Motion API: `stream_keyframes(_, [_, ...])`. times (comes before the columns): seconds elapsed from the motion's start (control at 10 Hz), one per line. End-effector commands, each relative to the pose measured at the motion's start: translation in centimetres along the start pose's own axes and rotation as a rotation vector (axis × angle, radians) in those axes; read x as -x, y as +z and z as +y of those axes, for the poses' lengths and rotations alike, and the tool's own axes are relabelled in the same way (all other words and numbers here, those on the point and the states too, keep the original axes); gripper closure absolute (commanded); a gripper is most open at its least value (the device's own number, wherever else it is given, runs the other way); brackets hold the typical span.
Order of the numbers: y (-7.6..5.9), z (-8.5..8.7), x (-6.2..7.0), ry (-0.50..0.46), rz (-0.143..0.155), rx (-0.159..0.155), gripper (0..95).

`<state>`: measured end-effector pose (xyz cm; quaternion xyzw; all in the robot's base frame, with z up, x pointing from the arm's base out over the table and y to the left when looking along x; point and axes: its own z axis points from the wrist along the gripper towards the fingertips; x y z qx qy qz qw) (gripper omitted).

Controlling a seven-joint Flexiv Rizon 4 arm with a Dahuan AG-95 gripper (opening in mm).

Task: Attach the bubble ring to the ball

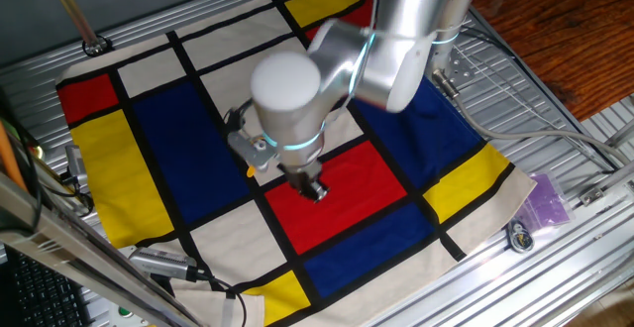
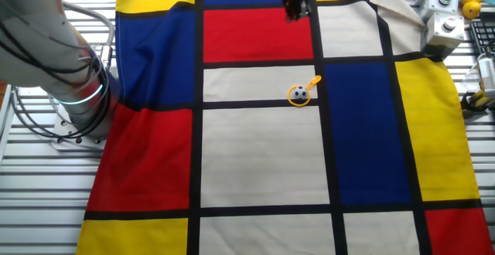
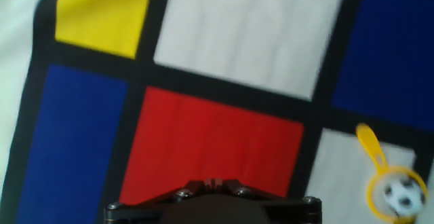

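Observation:
The orange-yellow bubble ring [image 2: 312, 82] lies flat on a white square of the checked cloth [image 2: 255, 154]. The black-and-white ball [image 2: 298, 95] sits inside its loop. In the hand view the ring [image 3: 369, 146] and the ball [image 3: 401, 195] are at the lower right edge. My gripper [image 2: 296, 8] hangs over the red square, apart from the ring and farther back. In the one fixed view the gripper [image 1: 315, 190] points down at the red square and the arm hides the ring. The fingertips [image 3: 213, 182] look pressed together, holding nothing.
A box with coloured buttons [image 2: 445, 0] stands at the cloth's far right corner. A purple bag [image 1: 545, 200] and a small round metal part [image 1: 519, 236] lie on the slatted metal table. Cables [image 2: 54, 124] loop round the arm's base.

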<state>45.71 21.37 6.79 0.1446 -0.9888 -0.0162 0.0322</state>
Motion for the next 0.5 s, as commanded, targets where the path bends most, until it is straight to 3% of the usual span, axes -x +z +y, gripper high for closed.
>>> stream_keyframes(0.1, [0.4, 0.0, -0.4, 0.003, -0.006, -0.001, 95.0])
stream_keyframes(0.5, [-0.2, -1.2, -1.8, -0.01, 0.003, -0.001, 95.0])
